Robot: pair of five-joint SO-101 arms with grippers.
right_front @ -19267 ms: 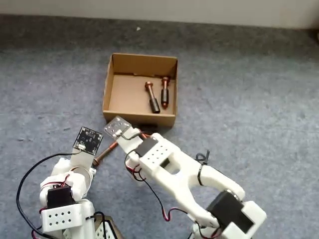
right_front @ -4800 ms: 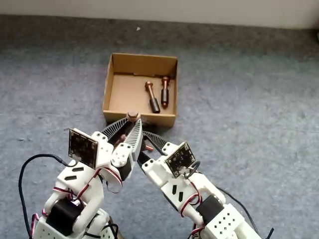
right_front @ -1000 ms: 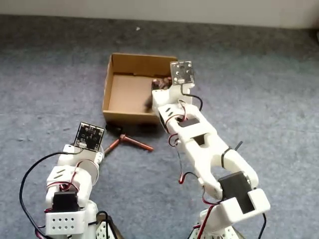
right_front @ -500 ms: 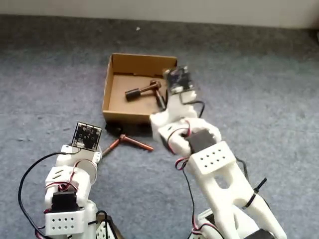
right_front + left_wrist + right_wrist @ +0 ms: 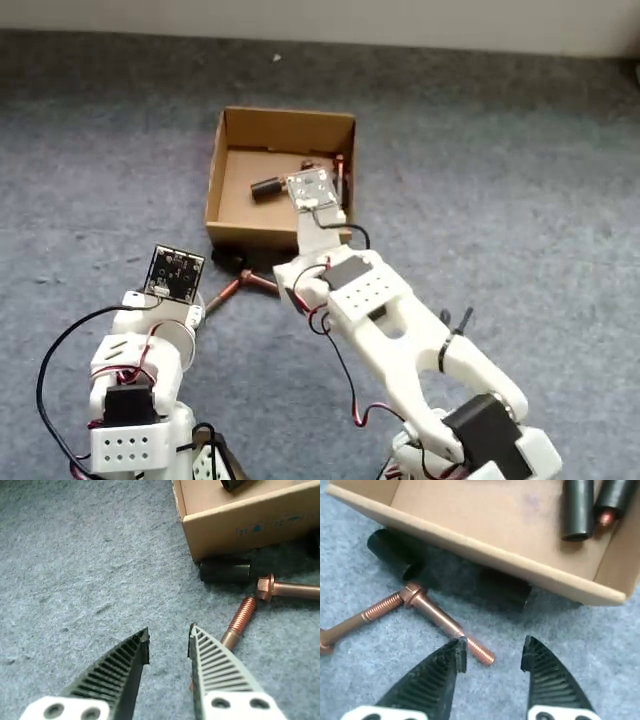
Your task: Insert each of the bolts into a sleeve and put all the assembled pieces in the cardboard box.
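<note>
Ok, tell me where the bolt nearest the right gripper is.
In the right wrist view the bolt lies on the carpet outside the box's wall, threaded tip by the right gripper, head next to the other bolt's end and a black sleeve.

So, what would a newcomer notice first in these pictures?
Two copper bolts lie in a V on the carpet just outside the box, beside two black sleeves. The right gripper hangs open over one bolt's threaded end; assembled pieces lie inside the box.
</note>
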